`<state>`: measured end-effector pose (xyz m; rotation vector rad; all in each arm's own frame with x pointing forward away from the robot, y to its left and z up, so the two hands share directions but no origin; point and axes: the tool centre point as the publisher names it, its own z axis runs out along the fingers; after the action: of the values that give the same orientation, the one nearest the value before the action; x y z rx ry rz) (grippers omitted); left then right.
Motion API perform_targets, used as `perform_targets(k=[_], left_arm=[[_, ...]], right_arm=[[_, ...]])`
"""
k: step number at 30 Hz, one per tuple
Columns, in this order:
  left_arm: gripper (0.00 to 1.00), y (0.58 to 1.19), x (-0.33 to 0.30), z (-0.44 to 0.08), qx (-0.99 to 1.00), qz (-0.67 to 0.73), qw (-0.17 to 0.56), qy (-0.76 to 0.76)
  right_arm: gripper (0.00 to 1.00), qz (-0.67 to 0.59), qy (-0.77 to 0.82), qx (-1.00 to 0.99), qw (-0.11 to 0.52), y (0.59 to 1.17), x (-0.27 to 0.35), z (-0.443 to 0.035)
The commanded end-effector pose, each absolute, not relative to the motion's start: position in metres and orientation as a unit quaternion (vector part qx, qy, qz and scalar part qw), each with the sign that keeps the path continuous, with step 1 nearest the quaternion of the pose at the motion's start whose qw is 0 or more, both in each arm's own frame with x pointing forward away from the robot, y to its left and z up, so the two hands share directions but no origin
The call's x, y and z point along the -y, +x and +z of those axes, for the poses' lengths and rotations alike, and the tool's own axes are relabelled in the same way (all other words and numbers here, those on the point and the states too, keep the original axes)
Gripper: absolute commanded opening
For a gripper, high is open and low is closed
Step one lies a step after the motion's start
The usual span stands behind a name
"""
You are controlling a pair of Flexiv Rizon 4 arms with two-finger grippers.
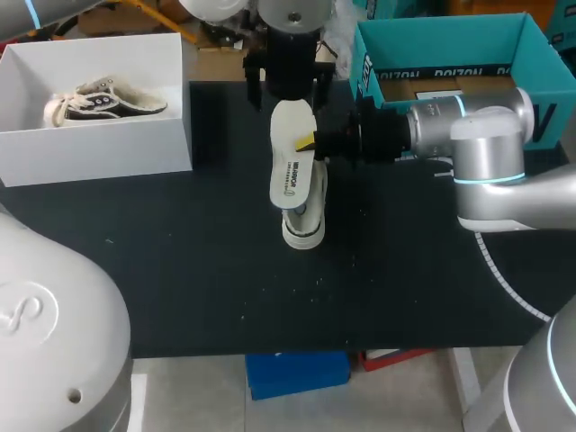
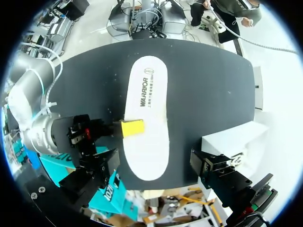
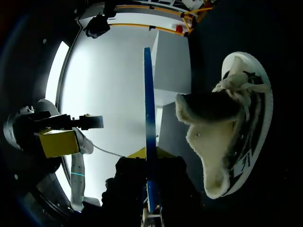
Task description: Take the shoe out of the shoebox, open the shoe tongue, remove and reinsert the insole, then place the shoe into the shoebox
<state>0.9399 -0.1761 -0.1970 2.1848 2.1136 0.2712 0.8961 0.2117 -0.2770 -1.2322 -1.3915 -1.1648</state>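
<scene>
A white insole (image 1: 292,162) with a blue underside hangs over the middle of the black table, with my right gripper (image 1: 310,142) shut on its edge from the right. Directly beneath it on the table is a fleece-lined sneaker (image 1: 304,225); the right wrist view shows the sneaker (image 3: 232,123) beside the edge-on insole (image 3: 149,118). My left gripper (image 1: 288,85) hovers open just behind the insole. In the left wrist view it looks down on the insole (image 2: 147,123), its own fingers spread wide on either side, with the right gripper's yellow tip (image 2: 132,127) on the rim.
A white shoebox (image 1: 90,148) at the back left holds a second sneaker (image 1: 103,99). A teal box (image 1: 450,45) stands at the back right, behind my right arm (image 1: 486,144). Bare black mat lies in front of the shoe.
</scene>
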Motion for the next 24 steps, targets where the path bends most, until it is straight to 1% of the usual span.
perform_targets(k=[1,7,13,18,24], left_arm=[[1.0,0.963,0.18,-0.203,-0.69,0.079,0.041,0.718],[1.0,0.988,0.18,-0.207,-0.693,0.048,0.049,0.718],[1.0,1.001,0.18,-0.206,-0.699,0.037,0.054,0.712],[1.0,0.994,0.185,-0.206,-0.7,0.034,0.051,0.711],[1.0,0.967,0.186,-0.202,-0.698,0.028,0.055,0.714]], right_arm=[[0.0,-0.472,-0.5,0.565,0.456,0.897,-0.213,-0.277],[0.0,-0.472,-0.5,0.565,0.456,0.897,-0.213,-0.277],[0.0,-0.472,-0.5,0.565,0.456,0.897,-0.213,-0.277],[0.0,-0.472,-0.5,0.565,0.456,0.897,-0.213,-0.277],[0.0,-0.472,-0.5,0.565,0.456,0.897,-0.213,-0.277]])
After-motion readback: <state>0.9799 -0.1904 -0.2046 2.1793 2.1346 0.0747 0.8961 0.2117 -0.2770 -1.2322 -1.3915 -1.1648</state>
